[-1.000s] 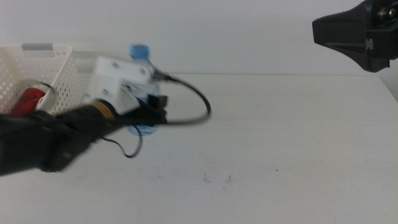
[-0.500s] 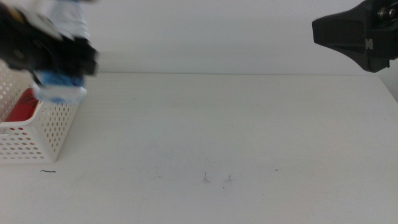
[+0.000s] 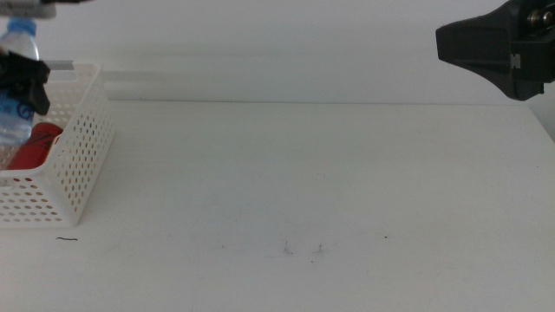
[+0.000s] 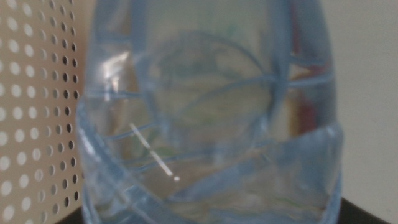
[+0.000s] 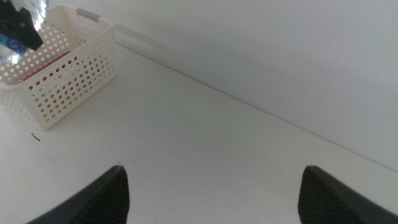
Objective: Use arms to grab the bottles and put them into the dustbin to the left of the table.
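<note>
Over the dustbin (image 3: 74, 165), the left gripper (image 3: 22, 78) apparently clamps the water bottle (image 4: 211, 118).

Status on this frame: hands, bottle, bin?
Left hand shut on water bottle, over dustbin. Red can inside. Right hand open, waiting high.

One water bottle (image 3: 17, 113), one red can (image 3: 36, 144), one dustbin (image 3: 82, 160).

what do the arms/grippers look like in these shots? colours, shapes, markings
Left gripper: only a dark, blurred block at the middle view's left edge; the wrist view shows just dark corners. Right gripper: two dark, matte, rounded jaw tips in its wrist view. Right arm: black, blocky, tapering housing with a small pale marking on it. No cables visible now.
</note>
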`<state>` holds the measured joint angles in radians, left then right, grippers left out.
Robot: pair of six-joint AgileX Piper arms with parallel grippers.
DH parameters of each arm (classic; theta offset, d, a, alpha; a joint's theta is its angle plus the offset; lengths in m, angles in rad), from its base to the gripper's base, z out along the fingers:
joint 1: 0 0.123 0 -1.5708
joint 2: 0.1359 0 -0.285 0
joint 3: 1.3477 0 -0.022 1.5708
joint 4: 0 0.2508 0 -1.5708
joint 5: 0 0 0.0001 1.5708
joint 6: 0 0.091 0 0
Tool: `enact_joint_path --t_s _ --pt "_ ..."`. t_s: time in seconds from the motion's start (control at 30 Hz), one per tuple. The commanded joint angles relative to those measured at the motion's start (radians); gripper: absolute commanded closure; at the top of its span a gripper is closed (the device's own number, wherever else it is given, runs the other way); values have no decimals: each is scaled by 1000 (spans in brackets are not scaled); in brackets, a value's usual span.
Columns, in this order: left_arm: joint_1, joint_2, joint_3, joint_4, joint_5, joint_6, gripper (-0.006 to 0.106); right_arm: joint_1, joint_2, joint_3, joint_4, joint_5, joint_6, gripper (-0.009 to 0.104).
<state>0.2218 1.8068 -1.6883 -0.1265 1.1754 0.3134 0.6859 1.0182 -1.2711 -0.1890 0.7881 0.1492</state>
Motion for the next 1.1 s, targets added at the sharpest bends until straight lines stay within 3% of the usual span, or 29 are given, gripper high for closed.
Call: enact_joint_path --t_s 0.0,0.2,0.33,0.47,0.7,1.07 --pt "25 34 -30 -30 -15 4 102 1 -4 -1 -6 -1 -9 16" --pt "37 104 -32 -22 -82 11 101 1 -4 -1 -6 -1 -9 16" --pt "37 133 -32 -17 -91 32 90 1 -4 -1 -6 -1 -9 16" --pt "37 152 -32 11 -106 36 64 1 -4 -1 -6 -1 -9 16" --pt "37 160 -32 13 -119 57 8 1 -4 -1 -6 -1 -9 16" --pt "-10 -82 9 7 -94 -30 7 1 -4 -1 -6 -1 -9 16"
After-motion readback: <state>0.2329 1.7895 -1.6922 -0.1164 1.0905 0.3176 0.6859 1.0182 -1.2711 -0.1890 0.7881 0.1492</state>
